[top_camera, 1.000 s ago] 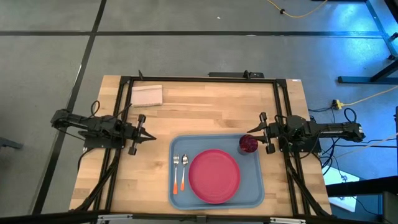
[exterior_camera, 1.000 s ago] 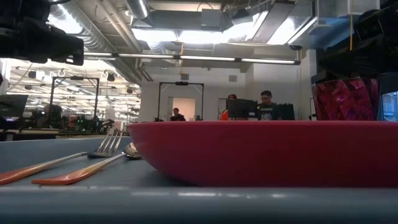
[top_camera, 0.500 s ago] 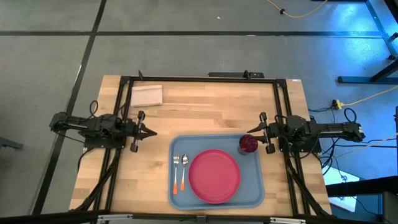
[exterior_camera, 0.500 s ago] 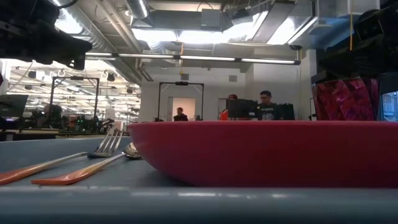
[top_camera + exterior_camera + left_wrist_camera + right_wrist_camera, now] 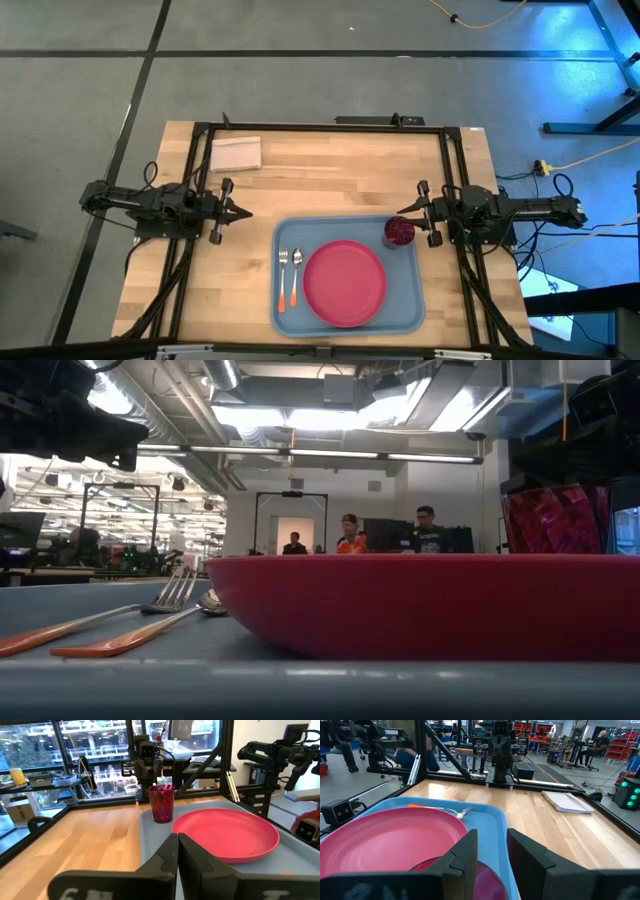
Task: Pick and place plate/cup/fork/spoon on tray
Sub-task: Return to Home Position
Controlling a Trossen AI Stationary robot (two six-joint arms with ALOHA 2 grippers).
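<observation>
The light-blue tray [image 5: 348, 276], a big rectangle with rounded corners and a raised rim, lies on the wooden tabletop [image 5: 330, 175] at its near edge, right of the middle. In the middle of the tray sits the plate [image 5: 345, 282], round, flat and pink-red, with a shallow upturned lip that fills the low view as a broad red band. Just beside the plate, on the left side of the tray, lie the fork [image 5: 283, 276] and the spoon [image 5: 295, 275], side by side and parallel, orange handles toward the near edge and metal heads pointing away; the fork is the outer one, the spoon lies between it and the plate. At the tray's far right corner stands the cup [image 5: 399, 231], small, upright, dark red and see-through with a faceted wall. The right hand [image 5: 416, 206] hovers just beside the cup at the tray's right edge, its fingers spread with a clear gap between them and nothing in them. The left hand [image 5: 241, 212] hangs over bare wood well left of the tray, its fingers pressed together to a point. A white folded napkin [image 5: 236, 153] lies at the far left of the tabletop. White lettering reading "TROSSEN" shows on another arm's housing, beyond the table frame, in the right wrist view.
</observation>
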